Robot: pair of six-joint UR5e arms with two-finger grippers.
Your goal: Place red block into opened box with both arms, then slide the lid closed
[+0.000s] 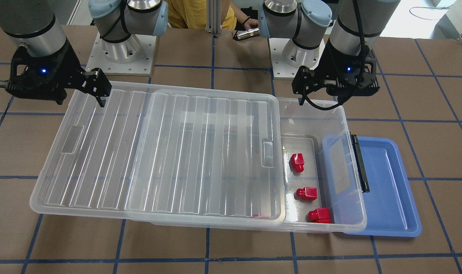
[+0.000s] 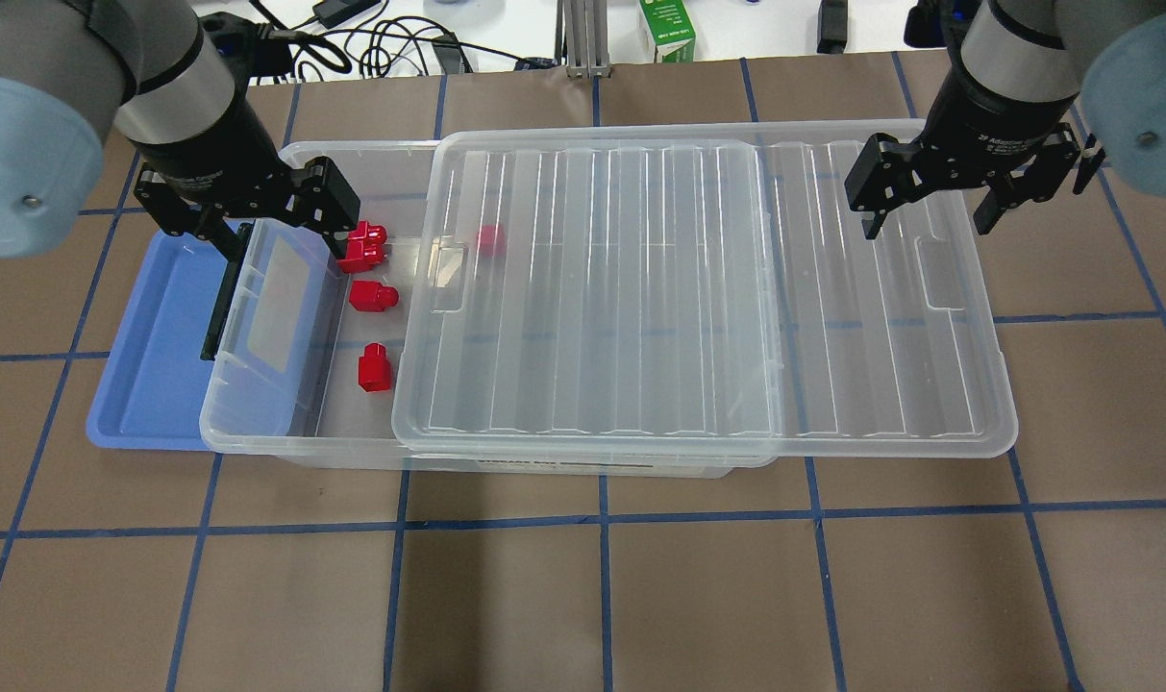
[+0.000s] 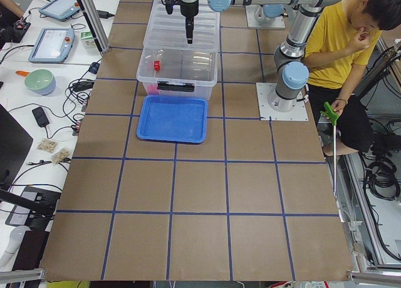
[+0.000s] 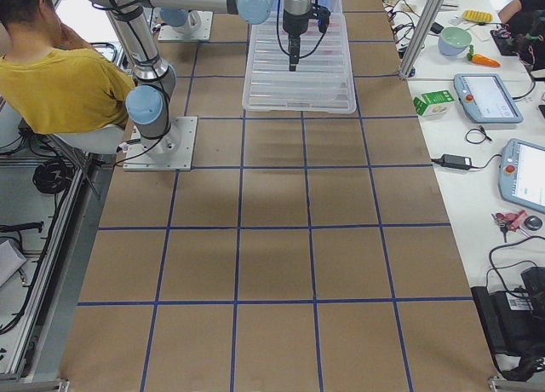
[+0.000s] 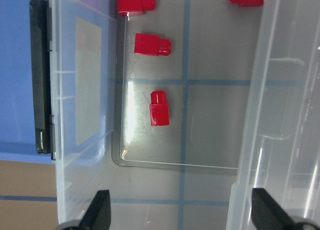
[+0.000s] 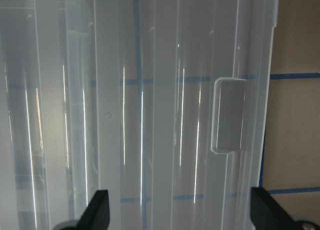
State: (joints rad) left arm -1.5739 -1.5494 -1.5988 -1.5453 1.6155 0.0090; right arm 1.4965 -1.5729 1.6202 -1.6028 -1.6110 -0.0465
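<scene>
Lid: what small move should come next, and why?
Probably move the right gripper outward past the overhanging end of the lid: red blocks lie in the box, its end by the black bar is uncovered, and that gripper hangs open above.

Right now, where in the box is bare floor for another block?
Bare floor lies between the row of red blocks and the lid edge, widest toward the robot-side box wall. Crowded at the black bar end, where the blocks sit.

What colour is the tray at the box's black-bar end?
Blue. The tray shows best in the exterior front-facing view.
</scene>
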